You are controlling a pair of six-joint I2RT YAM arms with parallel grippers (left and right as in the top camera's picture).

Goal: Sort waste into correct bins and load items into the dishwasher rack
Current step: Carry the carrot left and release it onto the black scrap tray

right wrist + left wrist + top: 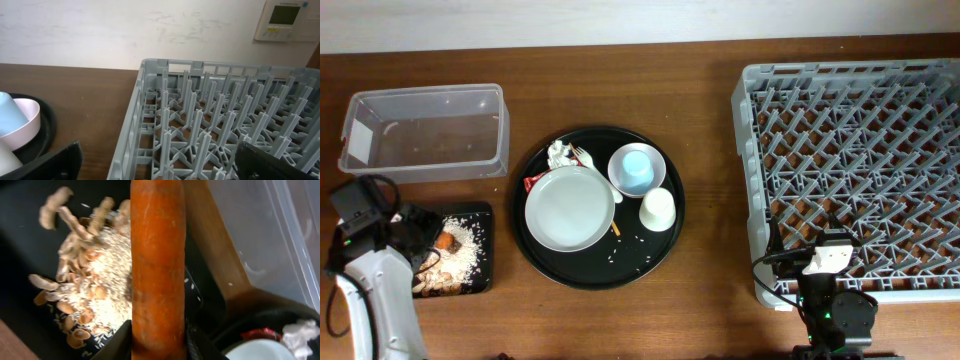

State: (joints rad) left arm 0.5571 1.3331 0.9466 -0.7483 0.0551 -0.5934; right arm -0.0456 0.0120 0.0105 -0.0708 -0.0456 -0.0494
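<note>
The step in hand is the sorting of the food scraps. The left gripper (159, 347) is closed on a long orange carrot (157, 255) and holds it just above the shallow black rectangular tray (483, 212). The carrot hangs over the white rice (107, 280) and pale beige strips (75, 225) lying in that tray. I judge that the next move calls for opening the fingers, so that the carrot drops inside the tray and not on its rim. The right gripper (160, 162) is far to the right of the tray, its fingers apart and holding nothing.
</note>
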